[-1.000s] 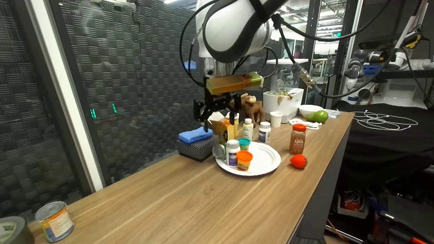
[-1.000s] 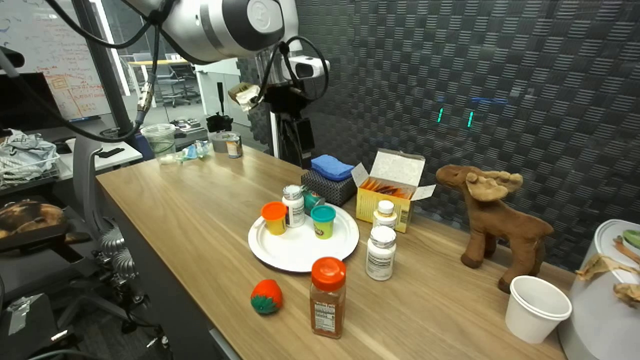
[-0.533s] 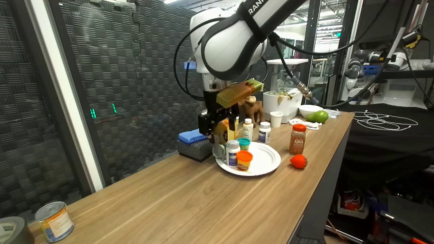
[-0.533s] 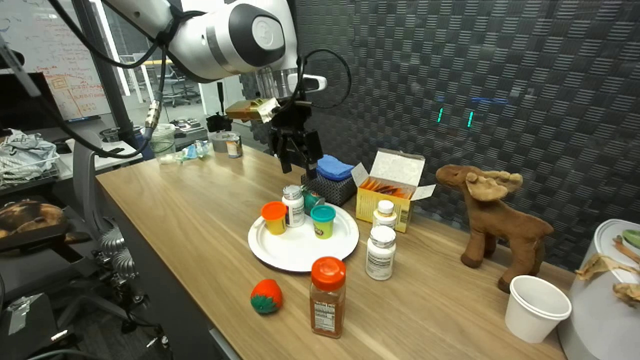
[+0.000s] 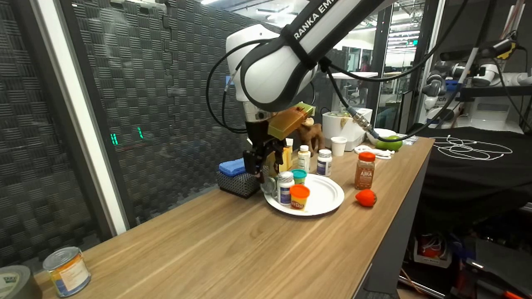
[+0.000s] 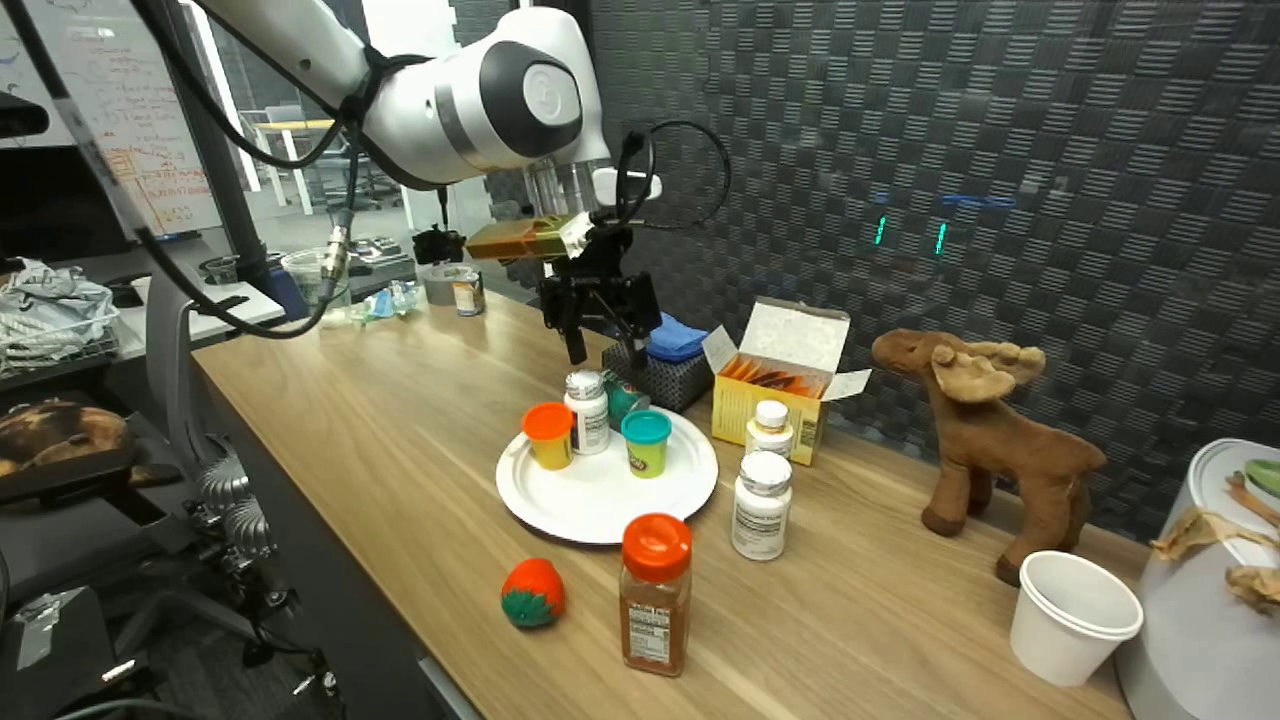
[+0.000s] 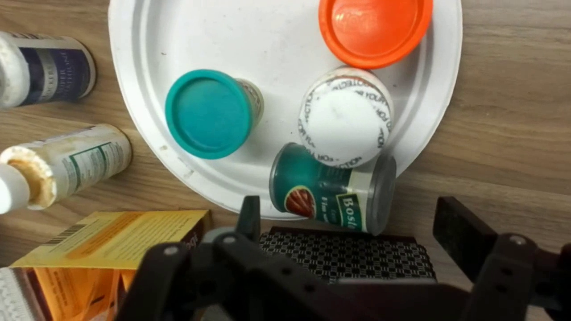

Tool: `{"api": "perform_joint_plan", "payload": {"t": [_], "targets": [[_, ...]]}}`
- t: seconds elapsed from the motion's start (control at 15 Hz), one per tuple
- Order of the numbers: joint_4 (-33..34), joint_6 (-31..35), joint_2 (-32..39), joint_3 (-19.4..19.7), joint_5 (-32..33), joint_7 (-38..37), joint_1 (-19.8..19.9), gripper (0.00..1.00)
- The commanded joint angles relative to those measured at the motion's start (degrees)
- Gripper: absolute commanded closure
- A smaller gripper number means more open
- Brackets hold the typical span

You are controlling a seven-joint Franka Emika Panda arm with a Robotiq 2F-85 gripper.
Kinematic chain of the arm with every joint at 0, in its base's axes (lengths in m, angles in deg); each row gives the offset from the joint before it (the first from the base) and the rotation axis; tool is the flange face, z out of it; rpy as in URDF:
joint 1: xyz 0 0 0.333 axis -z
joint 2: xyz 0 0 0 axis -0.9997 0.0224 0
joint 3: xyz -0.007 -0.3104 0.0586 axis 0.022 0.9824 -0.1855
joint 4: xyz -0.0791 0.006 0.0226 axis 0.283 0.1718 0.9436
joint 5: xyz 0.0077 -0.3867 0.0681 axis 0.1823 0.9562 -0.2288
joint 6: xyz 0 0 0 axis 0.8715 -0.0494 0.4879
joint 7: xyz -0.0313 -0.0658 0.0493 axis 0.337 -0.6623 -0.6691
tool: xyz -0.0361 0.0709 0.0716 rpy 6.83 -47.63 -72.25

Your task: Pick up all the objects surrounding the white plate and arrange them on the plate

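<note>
On the white plate stand an orange-lidded cup, a white bottle and a green-lidded jar. A green can lies on its side across the plate's rim, partly under the white bottle's cap in the wrist view. Off the plate, on the wooden table, are a red-capped bottle, a red strawberry-like ball and two more white bottles, a nearer one and a farther one. My gripper hangs open above the can's end of the plate, its fingers apart and nothing held.
Right beside the can sits a dark patterned box topped by a blue cloth. An open yellow carton stands behind the farther white bottle. Farther along are a toy moose and white paper cups. A metal tin stands apart.
The gripper has come down toward the can and the plate's rim, and has turned about its vertical axis. It has stayed open. The objects on and around the plate have not moved.
</note>
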Motion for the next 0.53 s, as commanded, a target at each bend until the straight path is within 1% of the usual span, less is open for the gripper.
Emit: {"api": "perform_joint_plan", "payload": {"t": [0.0, 0.47], "targets": [[2.9, -2.44, 1.57, -0.45, 1.17, 1.75, 0.21, 0.0], [2.28, -1.86, 2.6, -0.06, 0.75, 0.32, 0.33, 0.0]]}}
